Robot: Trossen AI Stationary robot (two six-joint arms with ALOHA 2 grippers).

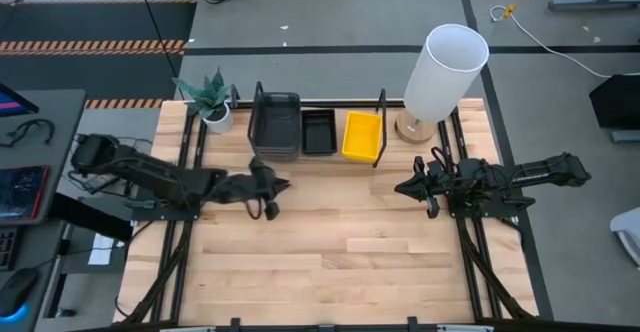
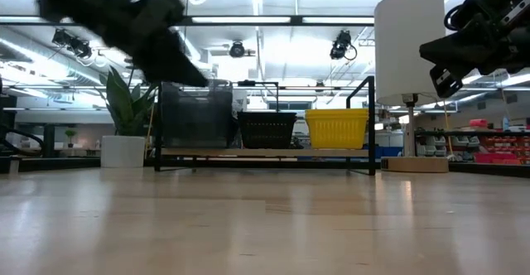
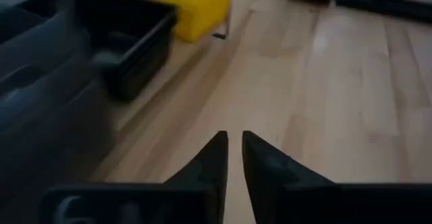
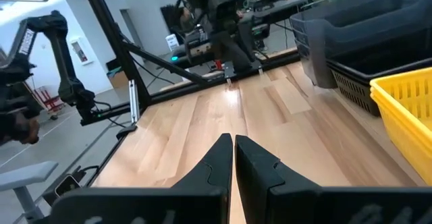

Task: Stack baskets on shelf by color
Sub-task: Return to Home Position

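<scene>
**Baskets Lined Up on the Shelf**

Three stacks are set side by side on the shelf (image 2: 273,152): dark grey baskets (image 1: 274,124), black baskets (image 1: 318,132) and yellow baskets (image 1: 361,136). The left gripper (image 1: 283,184) is held above the surface (image 1: 330,252), near the grey stack. Its fingers (image 3: 206,163) are almost closed on nothing. The right gripper (image 1: 403,188) is held near the lamp (image 1: 440,72), closed and empty
</scene>
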